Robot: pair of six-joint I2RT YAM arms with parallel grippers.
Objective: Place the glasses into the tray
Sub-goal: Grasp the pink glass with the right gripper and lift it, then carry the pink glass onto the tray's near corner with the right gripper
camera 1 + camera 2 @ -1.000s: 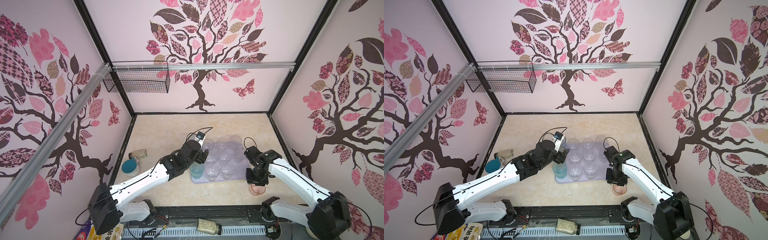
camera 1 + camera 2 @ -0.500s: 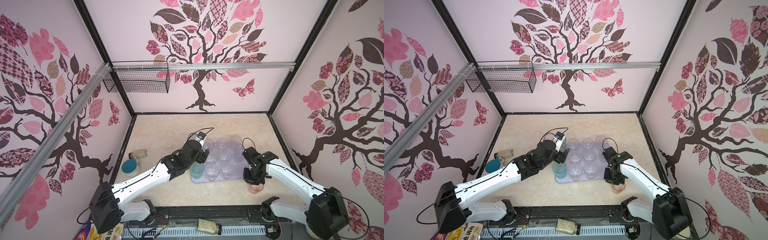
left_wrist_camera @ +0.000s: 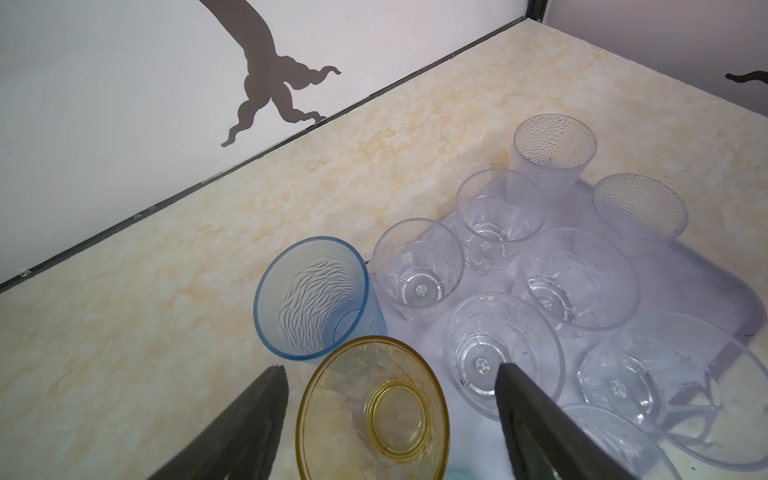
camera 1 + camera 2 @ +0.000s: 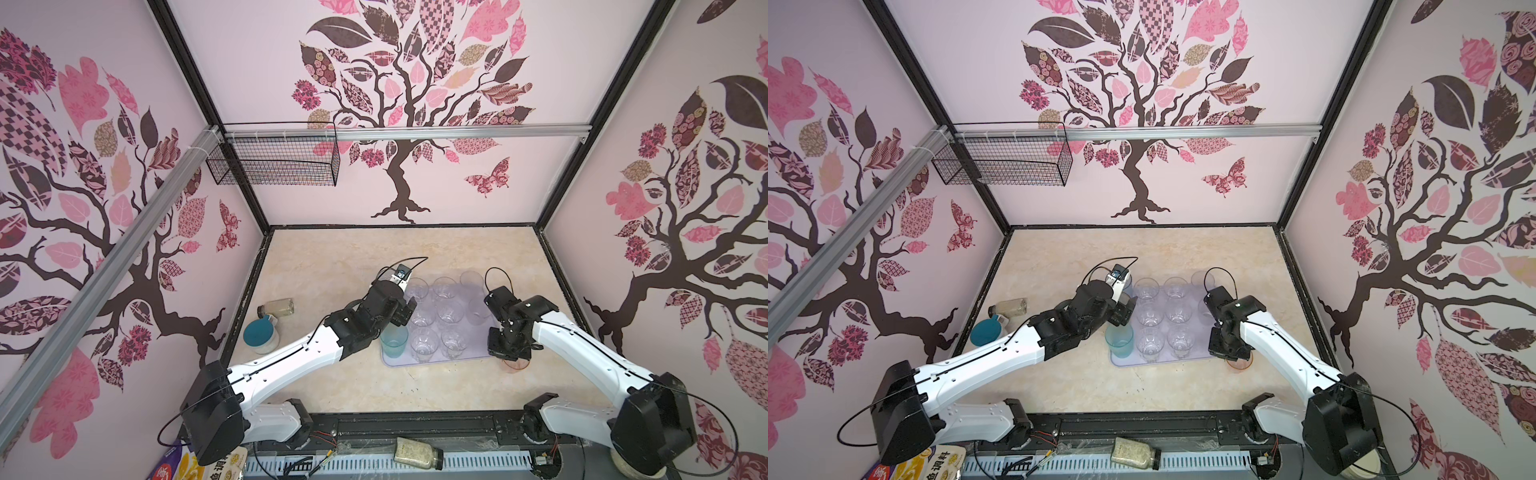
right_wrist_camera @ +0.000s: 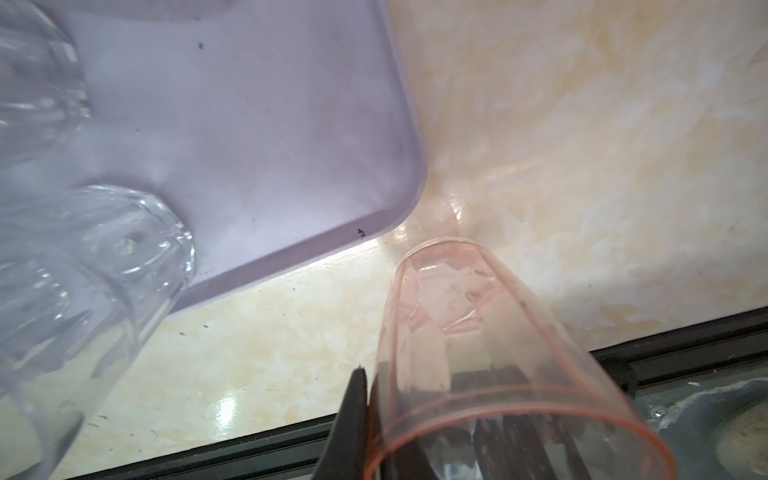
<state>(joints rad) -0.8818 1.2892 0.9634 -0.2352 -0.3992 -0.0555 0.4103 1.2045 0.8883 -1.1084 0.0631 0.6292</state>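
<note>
Left of the tray are one bottle and one jar. One blue glass stands just beside its left edge. The left gripper is wide open above one yellow glass, not touching. One teal glass and eight clear glasses stand on the tray or at its edge. The right gripper pinches one pink glass just off the right corner.

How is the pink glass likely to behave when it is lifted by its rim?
The pink glass looks thin-walled and empty, so probably light. Its smooth wall, pinched at the rim by the right gripper, may slip or swing.
</note>
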